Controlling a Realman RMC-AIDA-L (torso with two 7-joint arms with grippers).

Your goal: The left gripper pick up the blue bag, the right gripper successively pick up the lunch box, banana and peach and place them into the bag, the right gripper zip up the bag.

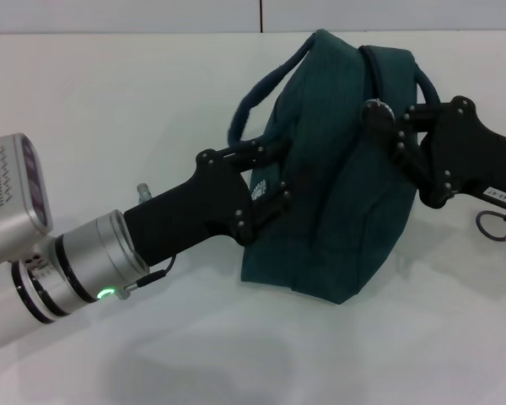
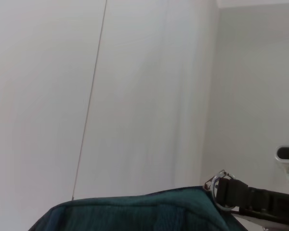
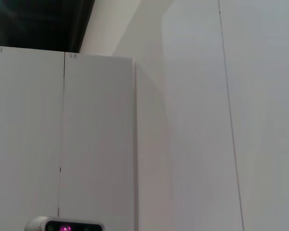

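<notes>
The blue bag stands upright on the white table, its loop handles at the top. My left gripper reaches in from the lower left and is closing on the bag's left end, beside the small white logo. Coming from the right, my right gripper is pinched on the metal zipper ring at the bag's upper edge. The left wrist view shows the bag's top edge, the ring and a black finger of the right gripper. The lunch box, banana and peach are out of view.
A white table surrounds the bag, with a wall seam behind it. The left arm's silver camera block sits at the far left. In the right wrist view there are only white panels and a camera with a purple light.
</notes>
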